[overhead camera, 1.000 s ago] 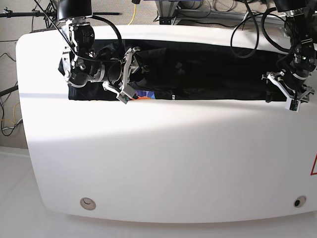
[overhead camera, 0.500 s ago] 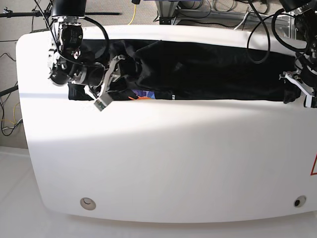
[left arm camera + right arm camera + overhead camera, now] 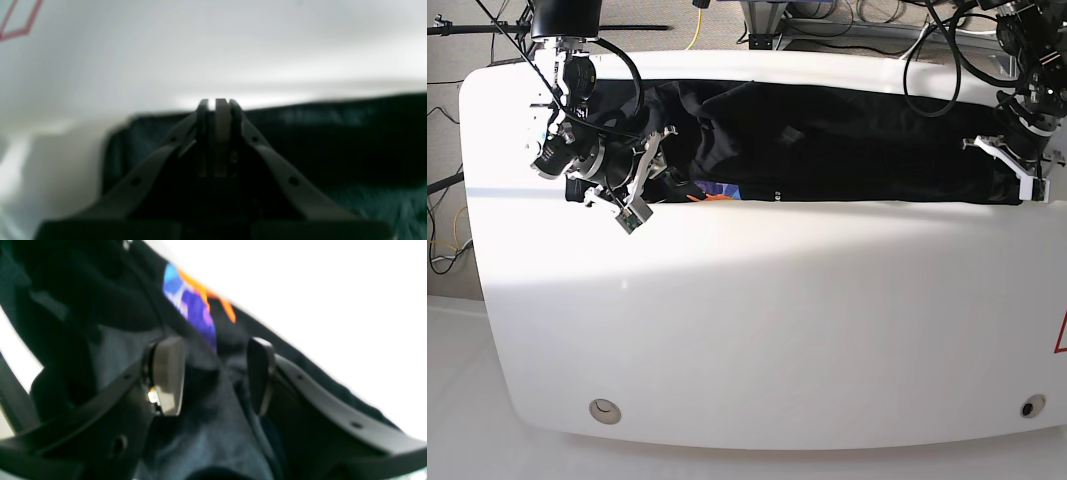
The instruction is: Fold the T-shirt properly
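1. The T-shirt (image 3: 847,150) lies as a long black band across the far side of the white table (image 3: 757,330), running from about 10 o'clock to 2 o'clock in the base view. A scrap of its orange, purple and blue print (image 3: 712,192) peeks out along the near edge, toward the 10 o'clock end.

2. The left gripper (image 3: 1025,172) sits at the band's 3 o'clock end. A second ago its jaws stood wide apart just off the hem; now they are pressed together, tips meeting in the left wrist view. Black cloth lies right beneath and behind them, but that view is too blurred to show whether any fabric is pinched between the tips.

3. The right gripper (image 3: 213,373) is at the 9 o'clock end. Its fingers (image 3: 166,373) stand roughly half apart with a bunched ridge of cloth between them, the print just beyond at 12 o'clock. The pads do not look clamped on the cloth yet. Over the last second this arm has swung from over the shirt's shoulder area out toward the left edge.

4. Judgement: the left side has just made its grab at the hem while the right is still part open around its own bunch. Once both ends are held, the band could be lifted and folded over; the fold itself is not yet begun.
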Tool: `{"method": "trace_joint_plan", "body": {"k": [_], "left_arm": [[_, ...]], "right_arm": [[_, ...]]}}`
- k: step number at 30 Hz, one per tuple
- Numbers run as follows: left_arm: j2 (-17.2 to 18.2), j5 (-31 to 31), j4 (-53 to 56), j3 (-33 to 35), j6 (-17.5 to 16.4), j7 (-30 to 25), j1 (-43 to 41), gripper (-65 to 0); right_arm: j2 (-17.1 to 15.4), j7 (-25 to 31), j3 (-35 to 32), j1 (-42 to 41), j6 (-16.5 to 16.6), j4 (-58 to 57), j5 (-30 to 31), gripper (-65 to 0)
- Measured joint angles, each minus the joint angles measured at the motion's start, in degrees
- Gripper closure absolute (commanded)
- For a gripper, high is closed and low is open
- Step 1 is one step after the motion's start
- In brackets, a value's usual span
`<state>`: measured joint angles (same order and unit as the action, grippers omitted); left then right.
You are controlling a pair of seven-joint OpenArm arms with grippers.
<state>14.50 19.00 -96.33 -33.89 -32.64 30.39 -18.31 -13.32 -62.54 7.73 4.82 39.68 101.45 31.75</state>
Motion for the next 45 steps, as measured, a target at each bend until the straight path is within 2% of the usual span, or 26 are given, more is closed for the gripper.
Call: {"method": "trace_joint_plan", "body": {"k": [4, 8, 20, 28, 30, 35, 40, 45], "left_arm": [[-1.99, 0.22, -0.79, 0.50, 2.01, 1.75, -3.63, 0.0], [-2.51, 0.17, -0.96, 0.98, 2.10, 4.09, -5.60, 0.0], [-0.57, 1.20, -1.70, 0.31, 4.79, 7.39, -5.01, -1.5], [-0.63, 0.98, -1.25, 0.68, 3.63, 7.26, -4.57, -0.3], [-0.68, 0.96, -0.83, 0.70, 3.63, 7.28, -4.48, -0.2], [-0.94, 0.57, -0.24, 1.11, 3.72, 5.88, -4.57, -0.4], [-0.92, 0.61, -0.24, 1.81, 3.67, 3.69, -4.55, -0.6], [-0.81, 0.42, 1.03, 2.84, 3.48, 0.57, -5.55, -0.5]], "right_arm": [[1.44, -1.66, -1.01, -0.28, -1.75, -0.48, -4.20, -26.0], [2.78, -2.45, -1.92, -0.31, -1.73, -0.70, -2.75, -25.9], [3.82, -7.32, -1.01, -1.22, -2.16, -0.81, -1.40, -24.4], [4.52, -8.50, 3.39, -1.20, -0.68, -1.55, -0.42, -2.6], [4.57, -8.41, 4.09, -1.20, -0.48, -2.05, -0.31, 0.0], [6.21, -5.97, 5.46, -1.27, -0.07, -6.47, 0.59, 0.0], [7.78, -3.63, 4.11, -0.39, -0.09, -9.73, -0.37, 0.0], [7.87, 1.90, 3.02, 0.79, -0.11, -9.84, -1.97, 0.0]]}}
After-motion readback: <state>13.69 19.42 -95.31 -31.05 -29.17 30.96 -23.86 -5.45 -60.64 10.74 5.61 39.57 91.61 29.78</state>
